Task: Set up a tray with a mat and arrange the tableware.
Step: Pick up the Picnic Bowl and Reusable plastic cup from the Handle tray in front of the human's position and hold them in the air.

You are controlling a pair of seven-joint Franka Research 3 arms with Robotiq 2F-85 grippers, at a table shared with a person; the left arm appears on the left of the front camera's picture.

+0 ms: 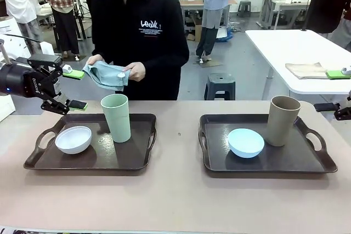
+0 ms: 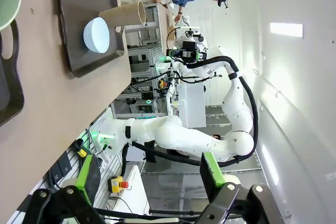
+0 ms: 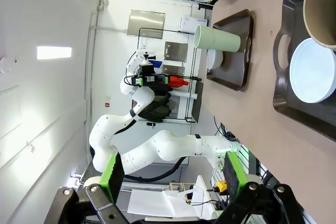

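Left gripper (image 1: 75, 89) hangs at the far left edge of the table (image 1: 175, 201), just off the far left corner of the left tray (image 1: 33, 160). Its jaws are spread wide with nothing between the green pads. On that dark tray I see the white bowl (image 1: 73, 139) at the left side. The pale green cup (image 1: 116, 118) stands upright just to the bowl's right, near the tray's far edge. Across the table behind this tray, the person's hands (image 1: 135, 71) hold a folded grey-blue cloth (image 1: 108, 75) up above the tabletop, apart from the tray. Moving right, I see a stretch of tabletop between the trays, then the right tray (image 1: 323, 165). It carries the light blue bowl (image 1: 245, 142) around its middle, and the tan-brown cup (image 1: 283, 120) stands upright just beside the bowl on its right. Right gripper (image 3: 173, 176) sits off that tray's far right corner, fingers likewise wide apart and holding nothing. Its wrist camera looks across both trays.
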